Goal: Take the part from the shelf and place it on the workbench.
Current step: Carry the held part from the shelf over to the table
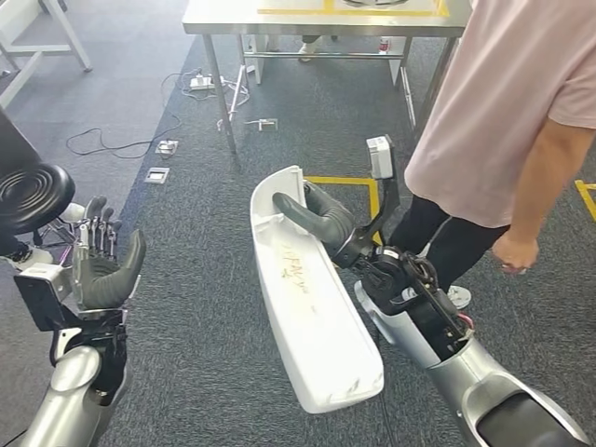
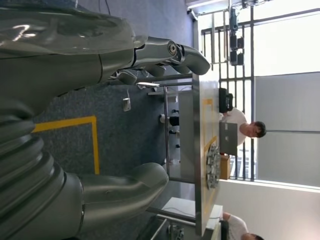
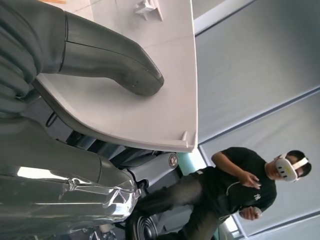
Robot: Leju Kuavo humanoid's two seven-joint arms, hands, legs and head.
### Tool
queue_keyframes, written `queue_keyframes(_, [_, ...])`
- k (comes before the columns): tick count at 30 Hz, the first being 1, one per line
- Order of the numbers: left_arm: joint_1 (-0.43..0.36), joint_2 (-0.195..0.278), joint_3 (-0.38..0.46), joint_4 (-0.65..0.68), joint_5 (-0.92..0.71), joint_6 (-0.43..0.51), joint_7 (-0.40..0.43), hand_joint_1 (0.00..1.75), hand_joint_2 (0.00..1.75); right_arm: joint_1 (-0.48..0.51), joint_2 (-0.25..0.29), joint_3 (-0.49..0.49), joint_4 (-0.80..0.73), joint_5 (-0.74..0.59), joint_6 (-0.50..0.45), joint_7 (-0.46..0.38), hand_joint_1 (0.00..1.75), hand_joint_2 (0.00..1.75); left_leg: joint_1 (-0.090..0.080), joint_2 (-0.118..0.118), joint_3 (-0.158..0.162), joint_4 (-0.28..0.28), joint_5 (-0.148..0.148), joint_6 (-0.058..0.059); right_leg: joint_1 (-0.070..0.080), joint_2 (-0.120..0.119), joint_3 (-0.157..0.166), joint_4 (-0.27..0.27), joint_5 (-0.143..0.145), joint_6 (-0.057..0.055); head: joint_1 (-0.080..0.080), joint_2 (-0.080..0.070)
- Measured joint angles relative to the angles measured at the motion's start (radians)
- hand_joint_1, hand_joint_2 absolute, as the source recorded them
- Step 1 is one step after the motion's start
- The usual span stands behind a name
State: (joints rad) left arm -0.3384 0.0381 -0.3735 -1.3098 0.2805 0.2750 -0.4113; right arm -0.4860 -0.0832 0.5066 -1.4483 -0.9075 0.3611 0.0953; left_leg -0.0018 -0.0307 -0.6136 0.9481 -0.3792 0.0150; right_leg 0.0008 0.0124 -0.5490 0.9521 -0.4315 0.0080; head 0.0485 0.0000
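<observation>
**Right hand carrying the white part over the carpet**

The right hand (image 1: 331, 223) is gripping one long white part (image 1: 309, 298), thumb lying across its inner face and fingers (image 3: 113, 175) wrapped beneath its edge. The part is hanging above the grey carpet (image 1: 204, 279), short of the steel counter (image 1: 317, 19), with its far end pointing toward that counter. The left hand (image 1: 105, 265) is raised, fingers (image 2: 181, 52) spread apart and holding nothing, left of the part. One person (image 1: 506, 121) in a pink shirt is standing just right of the part. One black stool (image 1: 32, 196) is sitting far left of it.
</observation>
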Motion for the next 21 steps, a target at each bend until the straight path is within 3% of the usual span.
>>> queue_keyframes(21, [0.000, 0.002, 0.000, 0.000, 0.020, -0.006, -0.006, 0.00, 1.75, -0.015, 0.000, 0.017, 0.032, 0.023, -0.017, -0.021, 1.75, 1.75, -0.001, 0.000, 0.000, -0.001, -0.001, -0.002, -0.001, -0.001, 0.001, -0.001, -0.001, -0.004, -0.014, 0.000])
